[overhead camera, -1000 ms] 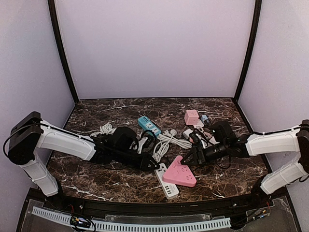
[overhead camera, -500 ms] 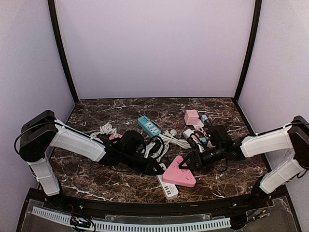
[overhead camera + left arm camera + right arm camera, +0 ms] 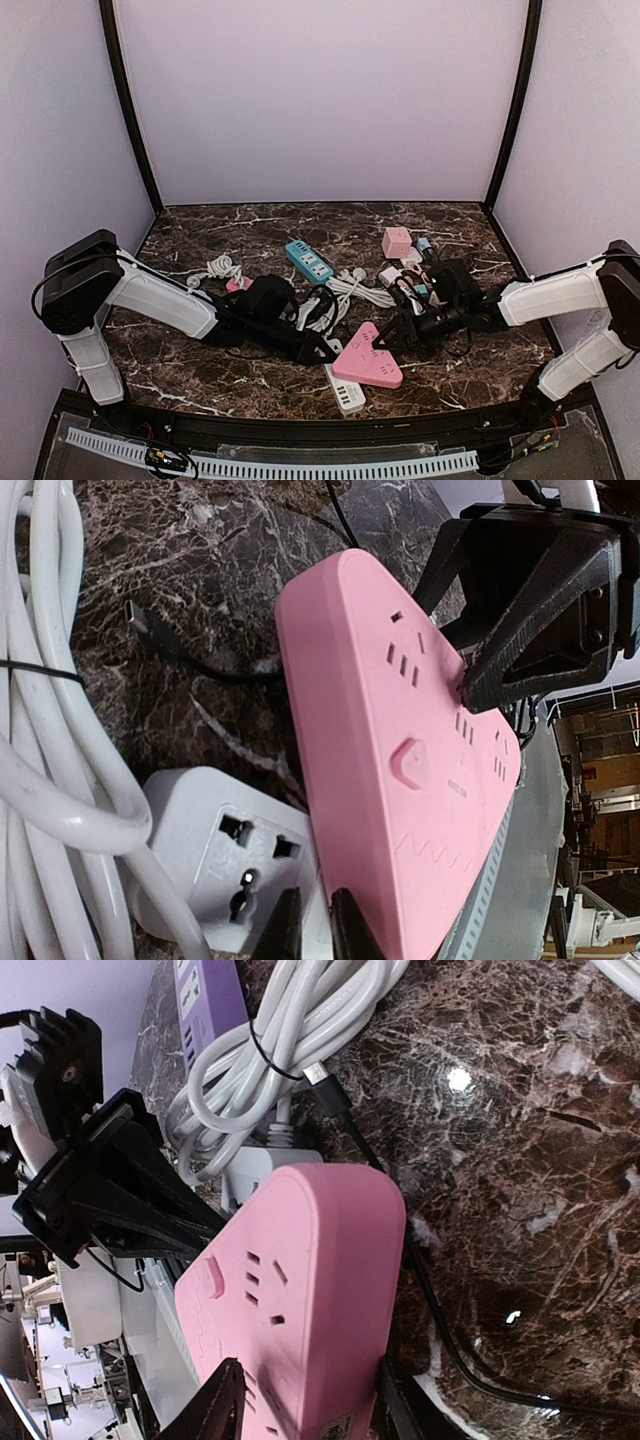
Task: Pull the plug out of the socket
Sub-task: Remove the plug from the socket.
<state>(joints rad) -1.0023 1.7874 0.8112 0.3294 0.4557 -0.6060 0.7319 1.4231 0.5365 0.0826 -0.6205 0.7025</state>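
The pink triangular socket (image 3: 368, 364) lies tilted over a white power strip (image 3: 343, 385) near the table's front. My right gripper (image 3: 310, 1410) straddles one corner of the pink socket (image 3: 300, 1280), one finger on its top face and the other against its side. My left gripper (image 3: 318, 935) sits at the opposite edge, over the white power strip (image 3: 220, 850), its jaws drawn to a narrow slit with nothing held. A black cable (image 3: 440, 1330) runs in under the socket. The plug is hidden; the holes that show are empty.
A coil of white cable (image 3: 40, 730) lies beside the white strip. Behind it are a teal power strip (image 3: 309, 260), a pink cube adapter (image 3: 396, 241) and a cluster of small adapters (image 3: 410, 280). The table's front edge (image 3: 300, 420) is close below the socket.
Both arms have closed in on the pink socket from either side. Both pairs of jaws have narrowed. The socket has shifted slightly left and toward the front.
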